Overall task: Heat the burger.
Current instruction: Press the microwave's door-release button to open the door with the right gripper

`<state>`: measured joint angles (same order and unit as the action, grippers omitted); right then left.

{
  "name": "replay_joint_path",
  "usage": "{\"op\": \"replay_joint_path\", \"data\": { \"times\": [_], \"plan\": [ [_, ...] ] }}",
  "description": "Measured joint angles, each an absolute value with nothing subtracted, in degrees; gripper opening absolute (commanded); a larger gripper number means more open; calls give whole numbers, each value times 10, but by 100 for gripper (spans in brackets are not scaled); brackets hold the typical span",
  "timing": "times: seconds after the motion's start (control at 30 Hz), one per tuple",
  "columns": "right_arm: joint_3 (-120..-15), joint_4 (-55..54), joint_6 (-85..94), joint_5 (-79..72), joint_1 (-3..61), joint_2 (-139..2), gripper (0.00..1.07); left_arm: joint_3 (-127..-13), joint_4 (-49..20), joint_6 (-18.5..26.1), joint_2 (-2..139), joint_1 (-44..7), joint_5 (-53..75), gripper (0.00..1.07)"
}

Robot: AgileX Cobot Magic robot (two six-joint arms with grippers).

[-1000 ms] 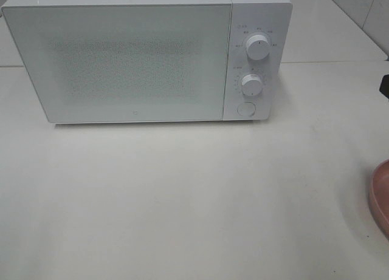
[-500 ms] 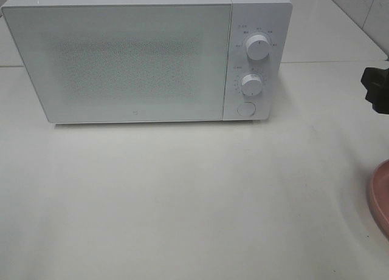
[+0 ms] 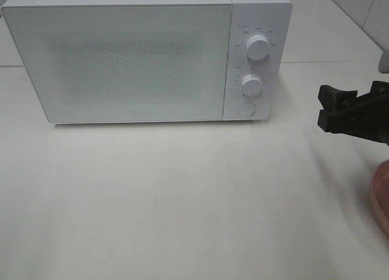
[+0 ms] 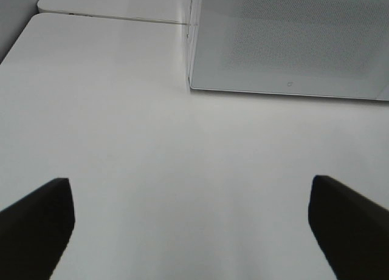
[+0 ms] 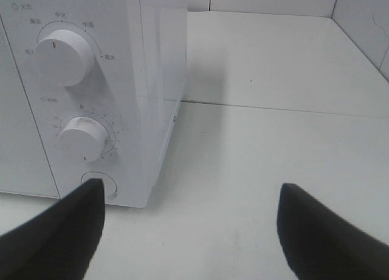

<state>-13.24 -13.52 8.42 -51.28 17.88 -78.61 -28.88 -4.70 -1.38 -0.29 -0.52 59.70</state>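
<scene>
The burger is out of view in every frame. A white microwave (image 3: 121,61) stands at the back of the table with its door shut. My right gripper (image 3: 328,108) reaches in from the right edge, open and empty, a little right of the microwave's control panel (image 3: 255,55). In the right wrist view the right gripper (image 5: 191,231) faces the panel's two knobs (image 5: 64,55) and the round button (image 5: 100,186). My left gripper (image 4: 191,231) is open over bare table in front of the microwave's left corner (image 4: 191,82), and it does not show in the exterior high view.
The rim of a round pink plate (image 3: 382,195) shows at the right edge of the table, below the right arm. White table (image 3: 182,201) stretches in front of the microwave. A tiled wall (image 3: 364,6) rises at the back right.
My right gripper has come in from the right edge toward the microwave's control panel. The microwave and the plate have not moved.
</scene>
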Motion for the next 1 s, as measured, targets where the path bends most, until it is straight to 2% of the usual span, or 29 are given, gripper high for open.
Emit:
{"op": "replay_joint_path", "data": {
  "times": [0.13,0.17,0.2,0.23,0.3,0.5,0.77,1.0],
  "plan": [
    [-133,-239,132,-578,260,-831,73,-289,-47,-14,-3,-5,597,100],
    [-133,-239,132,-578,260,-831,73,-289,-47,-14,-3,-5,597,100],
    [-133,-281,139,-603,294,-847,73,-289,-47,-14,-3,-5,597,100],
    [-133,-281,139,-603,294,-847,73,-289,-47,-14,-3,-5,597,100],
    [-133,-344,153,-641,339,-870,73,-289,-47,-14,-3,-5,597,100],
    [-135,-428,164,-686,413,-913,73,-289,-47,-14,-3,-5,597,100],
    [-169,-468,166,-688,452,-948,73,-289,-47,-14,-3,-5,597,100],
    [-203,-471,166,-688,459,-974,73,-289,-47,-14,-3,-5,597,100]
  ]
}}
